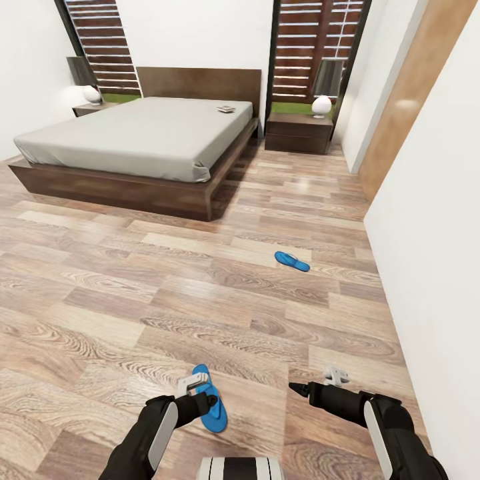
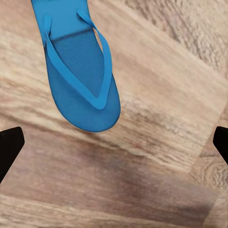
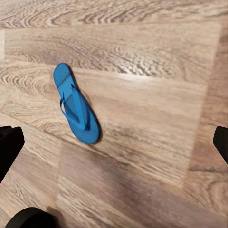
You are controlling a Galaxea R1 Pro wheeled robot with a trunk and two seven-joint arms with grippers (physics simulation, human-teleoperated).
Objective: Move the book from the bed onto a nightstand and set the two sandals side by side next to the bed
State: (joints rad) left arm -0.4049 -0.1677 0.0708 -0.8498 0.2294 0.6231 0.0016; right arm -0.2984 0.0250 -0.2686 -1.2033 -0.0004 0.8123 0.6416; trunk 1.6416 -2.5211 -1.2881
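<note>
Sandal is seen just ahead of L fingers (spread wide, empty), long axis pointing away; R fingers also wide.

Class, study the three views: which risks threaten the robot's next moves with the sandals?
1. The left gripper is open above bare floor short of the near sandal; closing now may miss.
2. The far sandal lies apart, away from the bed; pairing needs separate carries.

head high, wrists near shared sandal
</note>
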